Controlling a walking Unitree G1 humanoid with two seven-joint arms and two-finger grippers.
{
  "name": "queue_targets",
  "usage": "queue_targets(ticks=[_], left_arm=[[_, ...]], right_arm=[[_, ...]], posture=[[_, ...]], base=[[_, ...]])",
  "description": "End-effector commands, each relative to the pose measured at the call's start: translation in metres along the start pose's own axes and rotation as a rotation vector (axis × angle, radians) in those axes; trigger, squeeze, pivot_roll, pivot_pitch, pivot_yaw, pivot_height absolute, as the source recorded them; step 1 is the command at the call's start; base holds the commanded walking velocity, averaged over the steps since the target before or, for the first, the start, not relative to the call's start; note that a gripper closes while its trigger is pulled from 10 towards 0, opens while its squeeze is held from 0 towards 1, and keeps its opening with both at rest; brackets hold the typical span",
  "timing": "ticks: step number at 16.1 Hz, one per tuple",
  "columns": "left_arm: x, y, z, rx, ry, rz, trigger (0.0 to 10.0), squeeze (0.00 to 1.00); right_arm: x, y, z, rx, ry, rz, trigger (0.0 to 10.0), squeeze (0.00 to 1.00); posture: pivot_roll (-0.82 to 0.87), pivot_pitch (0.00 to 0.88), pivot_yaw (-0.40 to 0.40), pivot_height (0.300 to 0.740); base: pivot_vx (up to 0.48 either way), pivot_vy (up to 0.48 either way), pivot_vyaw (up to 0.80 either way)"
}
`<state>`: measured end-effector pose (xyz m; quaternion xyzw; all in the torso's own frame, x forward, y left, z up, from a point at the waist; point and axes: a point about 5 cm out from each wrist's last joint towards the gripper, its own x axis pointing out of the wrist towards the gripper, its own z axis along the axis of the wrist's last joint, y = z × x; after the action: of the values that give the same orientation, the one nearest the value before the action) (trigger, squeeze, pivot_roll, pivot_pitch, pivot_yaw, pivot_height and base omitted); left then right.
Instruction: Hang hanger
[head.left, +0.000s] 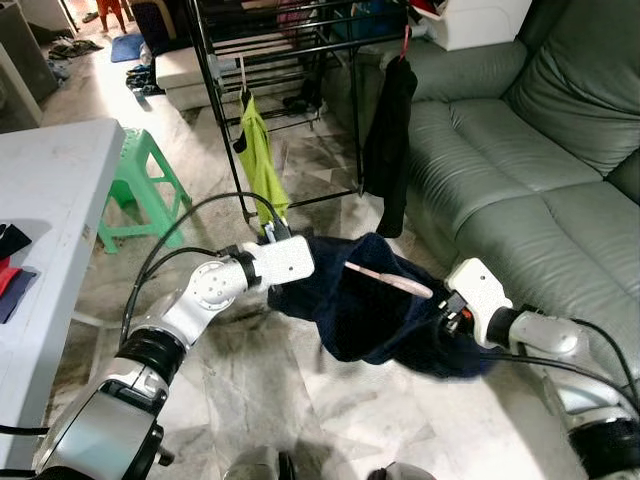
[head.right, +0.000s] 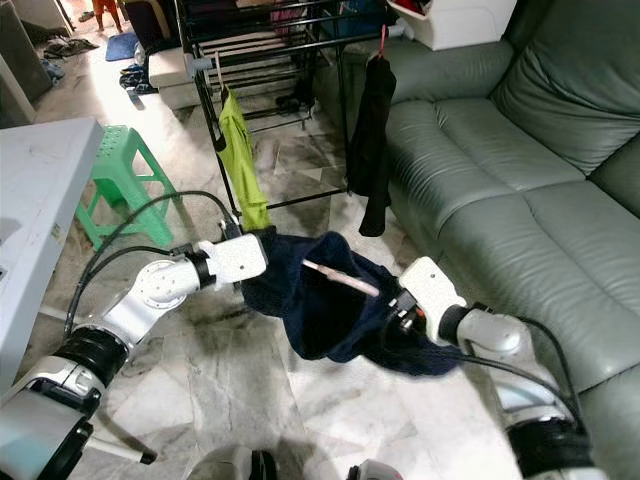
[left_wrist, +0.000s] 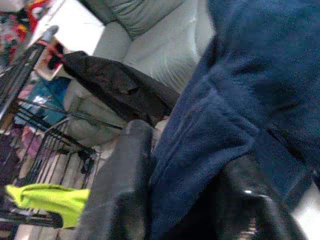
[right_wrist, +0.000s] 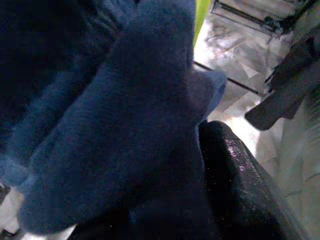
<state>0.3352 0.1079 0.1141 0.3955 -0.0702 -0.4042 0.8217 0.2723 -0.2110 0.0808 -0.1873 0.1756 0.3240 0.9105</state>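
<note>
The scene is viewed from the head, forward and down, by both eye views; the black metal drying rack (head.left: 290, 40) and grey-green leather sofa (head.right: 520, 170) are shared. From each wrist, the dark blue fleece garment (left_wrist: 240, 100) is seen very close, with rack and sofa behind.

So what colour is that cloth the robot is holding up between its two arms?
Dark navy blue cloth; the left eye view shows it best.

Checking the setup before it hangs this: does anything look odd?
The pink hanger sits inside the navy garment's opening, with the cloth draped around it. The left tool and right tool hold the cloth stretched between them.
</note>
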Motion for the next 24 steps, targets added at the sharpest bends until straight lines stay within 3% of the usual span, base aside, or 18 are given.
queue_targets(ticks=[1,4,8,9,11,12,13,14,15,18,24], left_arm=[[-0.002,0.018,0.004,-0.008,-0.023,0.079,10.0,1.00],[-0.010,0.008,-0.003,-0.140,-0.032,0.068,10.0,1.00],[-0.024,-0.005,-0.007,-0.198,-0.044,0.046,10.0,1.00],[-0.029,-0.005,-0.010,-0.331,-0.025,0.125,10.0,1.00],[-0.033,-0.007,-0.010,-0.412,-0.013,0.166,10.0,1.00],[-0.034,-0.005,-0.008,-0.478,-0.014,0.239,10.0,0.00],[-0.037,0.001,-0.008,-0.561,-0.007,0.338,10.0,0.00],[-0.038,0.005,-0.007,-0.611,-0.010,0.396,10.0,0.00],[-0.039,0.010,-0.008,-0.623,0.004,0.440,10.0,0.00],[-0.042,0.018,-0.008,-0.761,0.023,0.530,10.0,0.00],[-0.041,0.014,-0.001,-0.781,0.039,0.522,10.0,0.00]], right_arm=[[-0.002,-0.002,0.000,0.014,0.012,-0.045,0.0,0.00],[0.004,0.001,0.000,0.134,0.023,-0.179,0.0,0.00],[0.004,0.005,-0.006,0.272,0.048,-0.328,0.0,0.00],[0.005,0.003,-0.002,0.353,0.007,-0.421,0.0,0.00],[0.005,0.002,0.005,0.425,-0.047,-0.494,0.0,0.00],[0.005,0.002,0.010,0.476,-0.094,-0.547,0.0,0.00],[0.004,0.002,0.014,0.497,-0.115,-0.597,4.3,0.00],[0.004,0.004,0.017,0.506,-0.128,-0.623,10.0,0.00],[0.004,0.005,0.018,0.521,-0.135,-0.644,10.0,0.00],[0.005,0.007,0.021,0.576,-0.146,-0.693,10.0,0.00],[0.006,0.007,0.022,0.550,-0.142,-0.695,10.0,0.00]], posture=[[-0.06,0.015,0.039,0.740],[-0.06,0.017,0.040,0.740],[-0.07,0.018,0.046,0.740],[-0.07,0.017,0.046,0.740],[-0.07,0.018,0.046,0.740],[-0.07,0.019,0.046,0.740],[-0.07,0.018,0.043,0.740],[-0.07,0.018,0.043,0.740],[-0.07,0.018,0.043,0.740],[-0.06,0.013,0.039,0.740],[-0.07,0.005,0.045,0.740]], base=[[0.000,0.000,0.00],[0.000,0.000,0.00],[0.000,0.000,0.00],[0.000,0.000,0.00],[0.000,0.000,0.00],[0.000,0.000,0.00],[0.000,0.000,0.00],[0.000,0.000,0.00],[0.000,0.000,0.00],[0.089,0.000,0.00],[0.325,0.000,0.00]])
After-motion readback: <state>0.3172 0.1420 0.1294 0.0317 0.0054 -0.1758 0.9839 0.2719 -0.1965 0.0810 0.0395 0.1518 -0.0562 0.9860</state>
